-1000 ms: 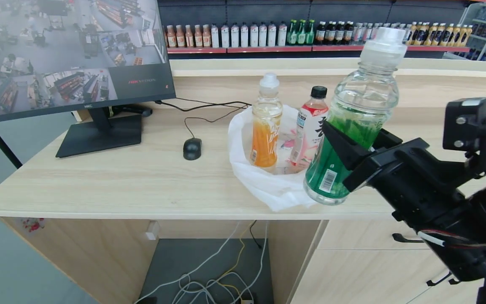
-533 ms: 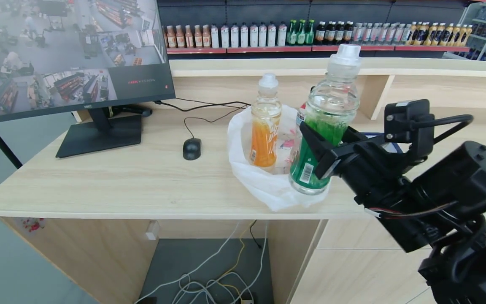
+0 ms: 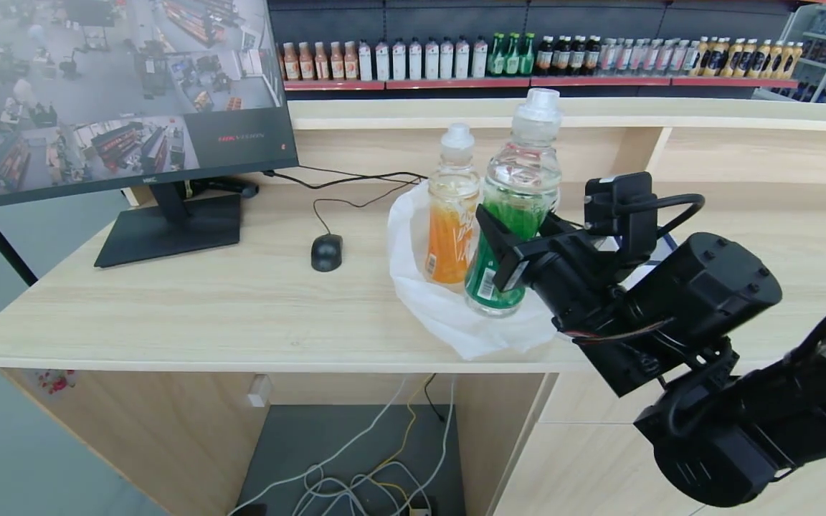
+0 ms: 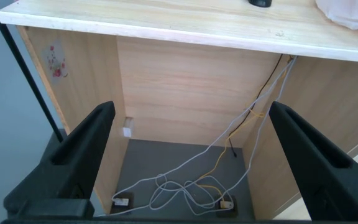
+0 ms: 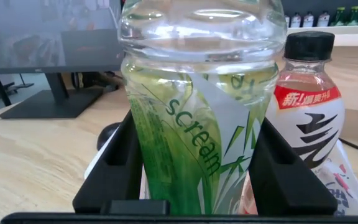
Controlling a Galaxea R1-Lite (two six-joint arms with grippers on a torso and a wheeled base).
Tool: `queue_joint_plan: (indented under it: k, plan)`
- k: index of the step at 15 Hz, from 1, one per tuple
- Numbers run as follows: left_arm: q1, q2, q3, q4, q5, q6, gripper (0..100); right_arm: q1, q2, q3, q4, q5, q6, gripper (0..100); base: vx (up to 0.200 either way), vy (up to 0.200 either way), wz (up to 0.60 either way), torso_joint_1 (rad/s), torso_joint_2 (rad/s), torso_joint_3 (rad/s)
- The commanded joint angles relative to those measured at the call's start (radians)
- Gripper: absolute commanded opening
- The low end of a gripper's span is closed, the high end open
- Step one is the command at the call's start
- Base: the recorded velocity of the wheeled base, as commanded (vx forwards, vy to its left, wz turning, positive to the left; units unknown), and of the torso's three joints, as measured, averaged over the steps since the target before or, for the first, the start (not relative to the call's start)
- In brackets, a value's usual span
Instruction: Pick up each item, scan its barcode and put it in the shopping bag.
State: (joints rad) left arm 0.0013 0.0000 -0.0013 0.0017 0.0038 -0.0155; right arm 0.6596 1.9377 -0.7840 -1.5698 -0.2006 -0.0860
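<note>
Green bottle (image 3: 520,193) is being held upright, clamped in the right gripper's (image 3: 510,251) jaws, at the shopping bag's (image 3: 449,315) near side, just beside the orange bottle (image 3: 450,215). Judgement: it is best lowered straight, clear of that neighbour, before release. The left gripper's (image 4: 191,112) jaws are standing apart.

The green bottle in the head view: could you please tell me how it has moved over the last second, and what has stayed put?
The right gripper, shut on the green bottle throughout, carried it left and farther from the camera, to the bag, close beside the orange bottle. The orange bottle, bag, mouse and monitor stayed put.
</note>
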Motion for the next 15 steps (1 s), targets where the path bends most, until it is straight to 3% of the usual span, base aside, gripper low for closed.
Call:
queue_joint_plan:
  k: [1, 6, 15]
  plan:
    - [0.000, 0.000, 0.000, 0.000, 0.001, 0.000, 100, -0.001, 0.049, -0.038, -0.001, 0.000, 0.005, 0, 0.000, 0.000, 0.00, 0.000, 0.00, 0.000]
    - [0.000, 0.000, 0.000, 0.000, -0.001, 0.002, 100, -0.057, 0.086, -0.069, -0.001, 0.000, 0.006, 0, 0.000, 0.000, 0.00, 0.000, 0.00, 0.000]
    - [0.000, 0.000, 0.000, 0.000, 0.001, 0.002, 100, -0.058, 0.145, -0.106, -0.001, 0.003, 0.003, 0, 0.000, 0.000, 0.00, 0.000, 0.00, 0.000]
